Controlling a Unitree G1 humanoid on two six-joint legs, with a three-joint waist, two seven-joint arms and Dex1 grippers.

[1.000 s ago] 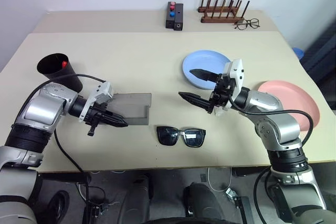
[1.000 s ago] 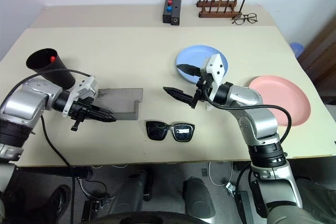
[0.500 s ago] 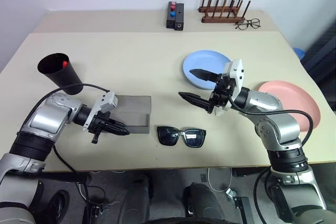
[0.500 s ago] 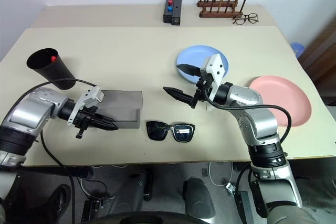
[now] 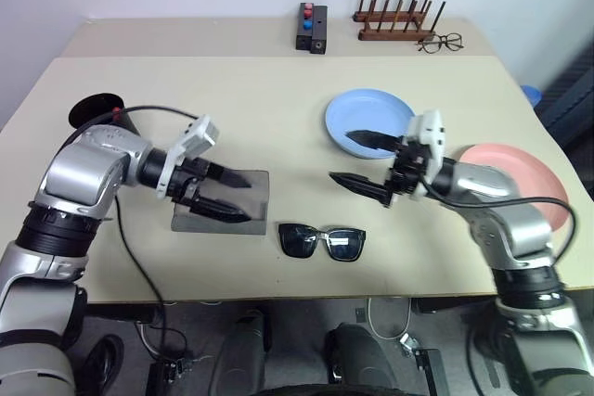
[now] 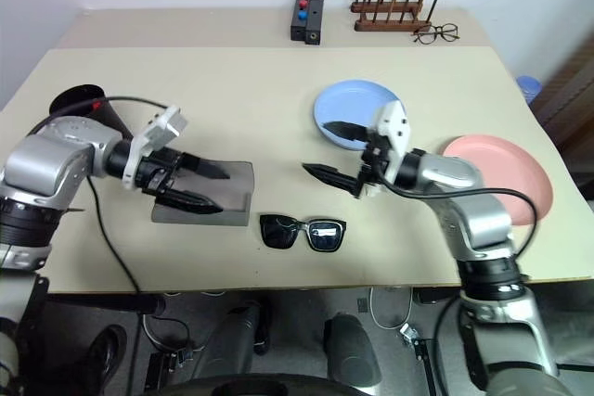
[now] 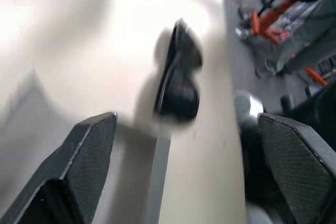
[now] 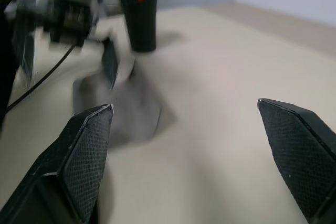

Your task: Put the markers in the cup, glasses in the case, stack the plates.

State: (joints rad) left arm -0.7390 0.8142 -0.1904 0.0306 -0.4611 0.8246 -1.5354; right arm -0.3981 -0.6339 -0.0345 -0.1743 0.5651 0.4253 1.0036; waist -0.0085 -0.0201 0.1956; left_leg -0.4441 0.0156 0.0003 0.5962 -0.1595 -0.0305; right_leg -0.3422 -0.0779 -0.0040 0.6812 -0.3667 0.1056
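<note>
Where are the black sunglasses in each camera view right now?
Left eye: sunglasses near the table's front edge, right of the grey case.
Right eye: same spot, right of the case.
Left wrist: blurred, between the open fingers.
Right wrist: I can't make them out.
Shared landmark: the case.

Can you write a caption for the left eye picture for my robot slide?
Both end effectors open: left end effector over the grey case, sunglasses waiting beside it.
</note>
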